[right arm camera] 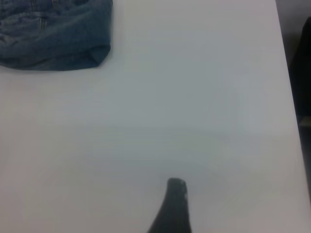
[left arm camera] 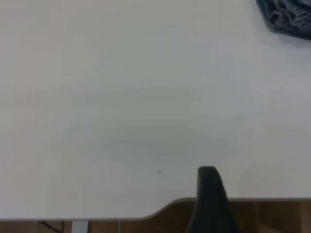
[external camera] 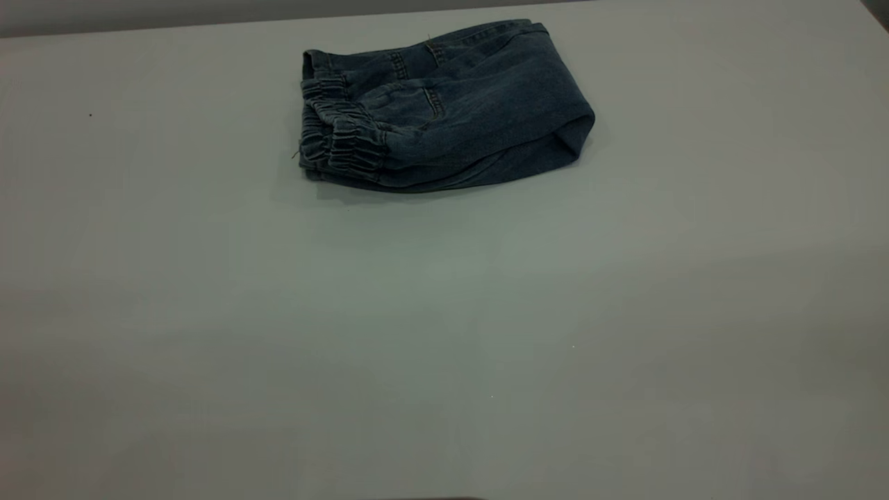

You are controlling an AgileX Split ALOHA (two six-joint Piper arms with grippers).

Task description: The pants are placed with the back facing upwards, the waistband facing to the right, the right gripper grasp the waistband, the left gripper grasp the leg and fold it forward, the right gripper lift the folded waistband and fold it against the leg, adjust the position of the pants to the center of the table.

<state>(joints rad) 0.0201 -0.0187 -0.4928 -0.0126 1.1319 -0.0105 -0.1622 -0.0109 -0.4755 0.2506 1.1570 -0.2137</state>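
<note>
White table (external camera: 444,333), folded pants (external camera: 444,104) well apart from both claws

Matt denim pants (external camera: 458,104), smooth table (external camera: 444,312)

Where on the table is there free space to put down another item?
The table is bare across its whole near half, and also left and right of the folded pants. Only the far middle strip, where the pants lie, is occupied. Neither gripper is over the pants.
</note>
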